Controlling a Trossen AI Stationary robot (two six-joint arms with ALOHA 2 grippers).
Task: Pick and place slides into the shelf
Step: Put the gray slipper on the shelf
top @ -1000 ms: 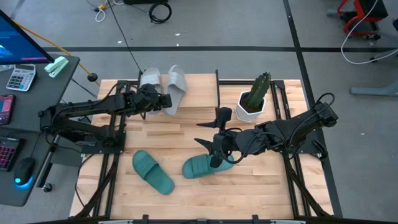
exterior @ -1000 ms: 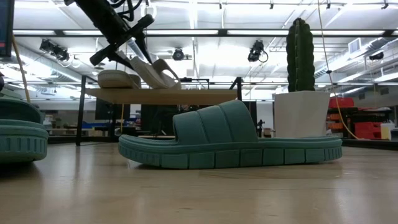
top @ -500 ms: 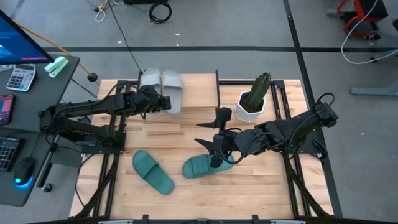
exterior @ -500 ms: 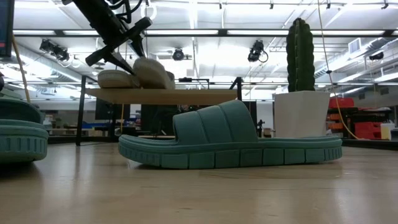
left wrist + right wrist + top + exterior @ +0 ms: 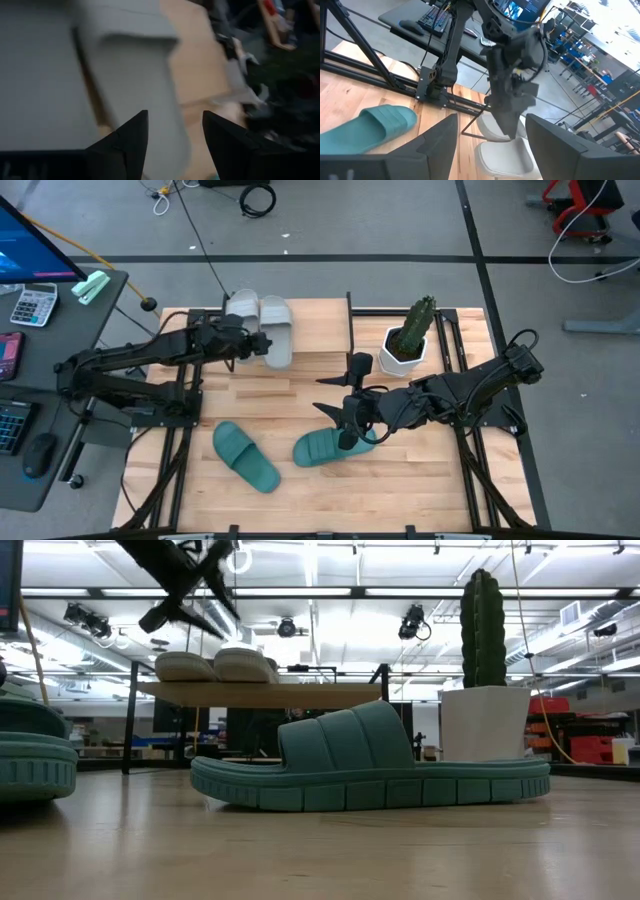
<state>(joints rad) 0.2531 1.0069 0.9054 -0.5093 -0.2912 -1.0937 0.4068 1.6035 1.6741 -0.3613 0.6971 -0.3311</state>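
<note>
A: Pale grey rubber first: two grey-white slides [image 5: 259, 322] lie side by side on the shelf's [image 5: 262, 693] light board, at the far left part of the table [image 5: 420, 480]. The left gripper [image 5: 243, 343] hangs just by their near ends, fingers parted and holding nothing.

B: And the teal ones?

A: Both on the tabletop. One teal slide [image 5: 322, 447] lies near the middle, its long axis running roughly left to right with a slight tilt. The other teal slide [image 5: 246, 456] lies toward the left front, set on a diagonal.

B: Which arm is closer to them?

A: The right gripper [image 5: 347, 420] sits high up and beyond the middle teal slide, on its shelf side, jaws apart and empty. It looks the better placed for that one. The left arm would have to travel back from the shelf toward the front for the diagonal slide, which lies on its side of the table.

B: Anything in the way?

A: A potted cactus [image 5: 409, 335] stands at the far right of the table, beside the shelf and apart from the slides. From the low view, the middle teal slide [image 5: 370, 773] sits between the camera and the shelf, so the carry runs away from the front edge and to the left.
</note>
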